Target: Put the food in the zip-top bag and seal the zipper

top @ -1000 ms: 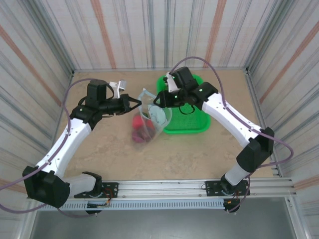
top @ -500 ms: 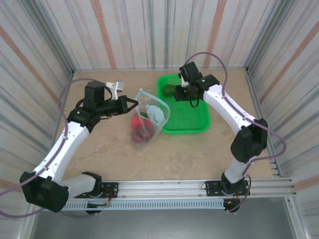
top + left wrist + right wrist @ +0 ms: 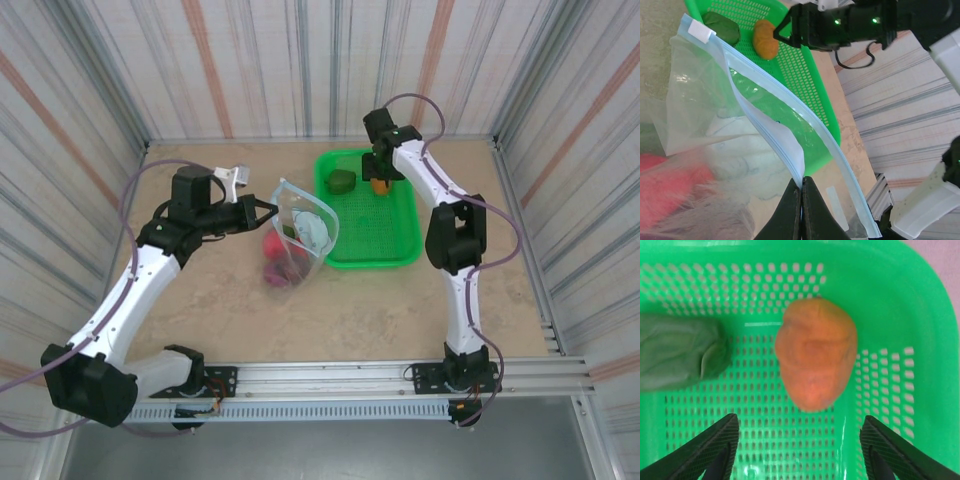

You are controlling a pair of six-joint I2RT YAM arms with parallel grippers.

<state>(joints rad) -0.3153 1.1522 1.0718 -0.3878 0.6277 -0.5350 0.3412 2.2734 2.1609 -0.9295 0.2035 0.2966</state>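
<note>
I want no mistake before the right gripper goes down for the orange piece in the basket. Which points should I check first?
1. The right gripper is open, one finger on each side of the orange toy food, not touching it: ok.
2. The orange toy food lies apart from the green toy food in the green basket: ok.
3. The left gripper is shut on the zipper of the zip-top bag: ok.
4. Bag mouth gaping: ok.
5. Finger height above the basket floor: cannot tell.
</note>
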